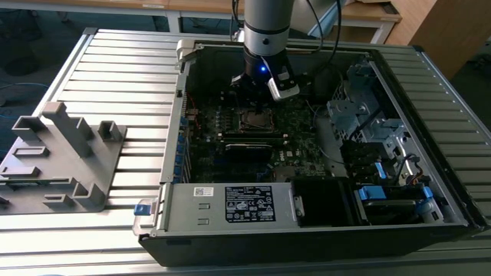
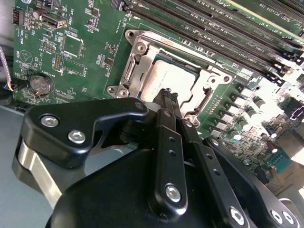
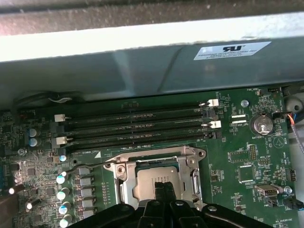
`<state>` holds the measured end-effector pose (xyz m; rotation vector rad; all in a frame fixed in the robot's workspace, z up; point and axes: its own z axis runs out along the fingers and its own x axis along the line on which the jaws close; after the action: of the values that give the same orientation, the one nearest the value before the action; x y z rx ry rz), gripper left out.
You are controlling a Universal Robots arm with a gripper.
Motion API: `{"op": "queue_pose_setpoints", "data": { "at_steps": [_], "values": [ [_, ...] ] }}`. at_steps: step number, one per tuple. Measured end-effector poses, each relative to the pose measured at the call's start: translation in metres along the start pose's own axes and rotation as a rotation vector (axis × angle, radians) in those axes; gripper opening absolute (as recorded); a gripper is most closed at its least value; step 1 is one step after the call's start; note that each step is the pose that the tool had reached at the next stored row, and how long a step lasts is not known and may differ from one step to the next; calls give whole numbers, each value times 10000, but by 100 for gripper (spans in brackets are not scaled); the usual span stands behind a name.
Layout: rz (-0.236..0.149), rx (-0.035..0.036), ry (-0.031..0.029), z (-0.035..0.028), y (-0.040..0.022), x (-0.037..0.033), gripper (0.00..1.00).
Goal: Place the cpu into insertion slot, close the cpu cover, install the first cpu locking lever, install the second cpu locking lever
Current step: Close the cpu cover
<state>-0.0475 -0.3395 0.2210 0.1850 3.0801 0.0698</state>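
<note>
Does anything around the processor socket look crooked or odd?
Nothing stands out. The cpu lies flat and square in the window of the cpu cover, which looks level, and the pincer is over the cpu's edge.

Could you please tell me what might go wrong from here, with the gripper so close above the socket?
The gripper has its fingers shut together right over the cpu, by the inner edge of the cpu cover; a slightly off-target push down could scrape the chip or bend the frame. Upright capacitors stand close beside that frame; a sideways sweep might knock them.
</note>
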Motion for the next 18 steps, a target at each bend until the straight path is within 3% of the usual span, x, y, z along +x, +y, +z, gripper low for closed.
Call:
{"op": "queue_pose_setpoints", "data": {
  "at_steps": [1,2,3,18],
  "values": [
    [1,2,4,0,0,0,11],
    [4,9,67,1,0,-1,11],
    [13,35,279,3,1,-4,11],
    [-284,32,300,12,-2,-6,11]
  ]
}}
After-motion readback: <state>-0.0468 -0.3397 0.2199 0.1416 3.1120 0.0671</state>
